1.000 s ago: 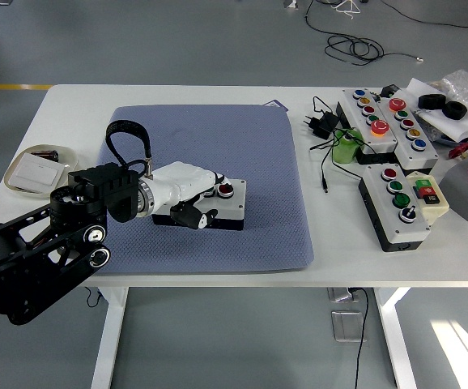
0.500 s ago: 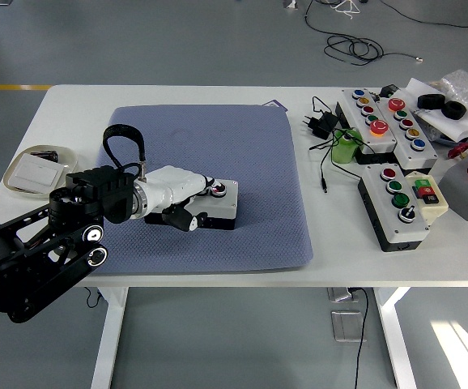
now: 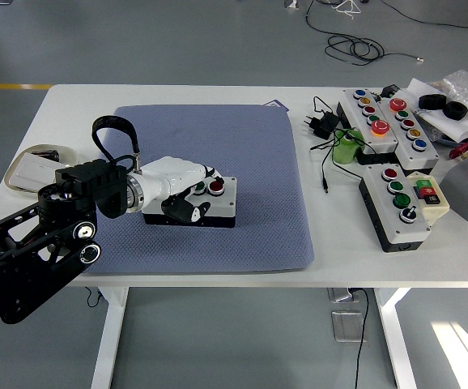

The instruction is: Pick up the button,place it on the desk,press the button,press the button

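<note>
The left hand (image 3: 187, 188) is reaching in from the left side on a black arm. It is white, and it is lying over the left part of the button box (image 3: 210, 204). Its fingers are curled down over the top of the box, and its dark thumb is pressing against the front side. So the hand is closed around the box and is holding it.

The button box is grey on top and black on the sides. It is sitting on the blue mat (image 3: 242, 162), a little left of the middle. A red button (image 3: 216, 188) is showing on top of the box, just past the fingertips. The right end of the box is sticking out from under the hand.

The blue mat is lying flat on the white desk (image 3: 80, 105). A small dish (image 3: 31, 168) is sitting on the desk at the left, behind the black arm.

Far over on the right side of the desk, well away from the hand, three more boxes with many buttons are sitting: two side by side near the back and one closer to the front. A green cup (image 3: 346, 148) and a black plug (image 3: 323, 123) with a thin wire are lying just beside them.
</note>
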### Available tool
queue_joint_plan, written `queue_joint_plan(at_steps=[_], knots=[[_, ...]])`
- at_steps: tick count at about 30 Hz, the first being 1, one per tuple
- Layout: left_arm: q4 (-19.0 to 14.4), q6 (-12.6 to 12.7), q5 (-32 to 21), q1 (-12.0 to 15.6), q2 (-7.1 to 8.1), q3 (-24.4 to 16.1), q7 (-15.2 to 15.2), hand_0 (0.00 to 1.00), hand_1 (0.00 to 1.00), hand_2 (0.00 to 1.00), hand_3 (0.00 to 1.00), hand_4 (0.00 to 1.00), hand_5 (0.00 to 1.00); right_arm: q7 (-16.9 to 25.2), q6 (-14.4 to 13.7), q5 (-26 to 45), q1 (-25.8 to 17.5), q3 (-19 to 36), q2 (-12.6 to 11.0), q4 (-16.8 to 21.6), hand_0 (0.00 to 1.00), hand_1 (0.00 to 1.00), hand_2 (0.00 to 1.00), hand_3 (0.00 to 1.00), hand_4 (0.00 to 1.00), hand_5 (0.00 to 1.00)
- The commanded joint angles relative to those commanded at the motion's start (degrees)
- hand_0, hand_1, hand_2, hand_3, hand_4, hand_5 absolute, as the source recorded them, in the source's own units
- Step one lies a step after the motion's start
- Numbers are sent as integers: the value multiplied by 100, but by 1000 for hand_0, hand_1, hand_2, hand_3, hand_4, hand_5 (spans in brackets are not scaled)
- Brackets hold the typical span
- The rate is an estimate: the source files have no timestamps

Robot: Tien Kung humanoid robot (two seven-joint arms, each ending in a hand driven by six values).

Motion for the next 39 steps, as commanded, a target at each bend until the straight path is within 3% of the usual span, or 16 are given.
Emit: queue_joint_plan(at_steps=[9, 10, 11, 16, 17, 22, 23, 28, 29, 30, 34, 35, 39], knots=[[-92, 142, 74, 86, 2, -452, -52, 71, 39, 73, 876, 489, 299, -7, 1, -15, -21, -1, -1, 0, 787, 797, 817, 751, 412, 479], [-12, 272, 58, 131, -4, -535, -89, 71, 39, 73, 876, 489, 299, -7, 2, -18, -20, -3, -1, 0, 787, 797, 817, 751, 412, 479], [62, 495, 30, 171, -11, -614, -129, 21, 54, 110, 870, 597, 491, -6, 3, -19, -19, -4, -2, 0, 787, 797, 817, 751, 412, 479], [432, 1687, -446, 378, -37, -951, -347, 21, 54, 110, 870, 597, 491, -6, -2, -27, -8, -4, 7, 0, 787, 797, 817, 751, 412, 479], [451, 1904, -529, 407, -35, -991, -334, 98, 200, 234, 910, 683, 767, -4, -4, -28, -8, -1, 7, 0, 787, 797, 817, 751, 412, 479], [429, 3095, -944, 626, 0, -1436, -198, 98, 200, 234, 910, 683, 767, -2, -11, -29, -9, 10, 9, 0, 787, 797, 817, 751, 412, 479], [439, 3319, -1142, 655, 13, -1538, -239, 482, 599, 607, 973, 698, 998, -5, -6, -37, -8, 12, 7, 0, 787, 797, 817, 751, 412, 479], [571, 4523, -2256, 740, 68, -1946, -726, 482, 599, 607, 973, 698, 998, -16, 2, -28, -6, -1, 7, 0, 787, 797, 817, 751, 412, 479], [619, 4722, -2479, 759, 84, -2020, -861, 781, 810, 804, 998, 683, 998, -18, 3, -34, -5, 1, 7, 0, 787, 797, 817, 751, 412, 479], [677, 4943, -2740, 787, 104, -2123, -972, 781, 810, 804, 998, 683, 998, -23, 2, -53, -2, 11, 8, 0, 787, 797, 817, 751, 412, 479], [778, 5055, -3708, 923, 197, -2361, -1088, 781, 810, 804, 998, 683, 998, -26, -4, -60, -2, 22, 8, 0, 787, 797, 817, 751, 412, 479], [819, 5050, -3932, 994, 236, -2447, -1162, 866, 893, 908, 998, 672, 998, -24, -4, -57, -6, 27, 6, 0, 787, 797, 817, 751, 412, 479], [990, 5024, -4900, 1269, 329, -2860, -1503, 866, 893, 908, 998, 672, 998, -20, 2, -61, -9, 26, -6, 0, 787, 797, 817, 751, 412, 479]])
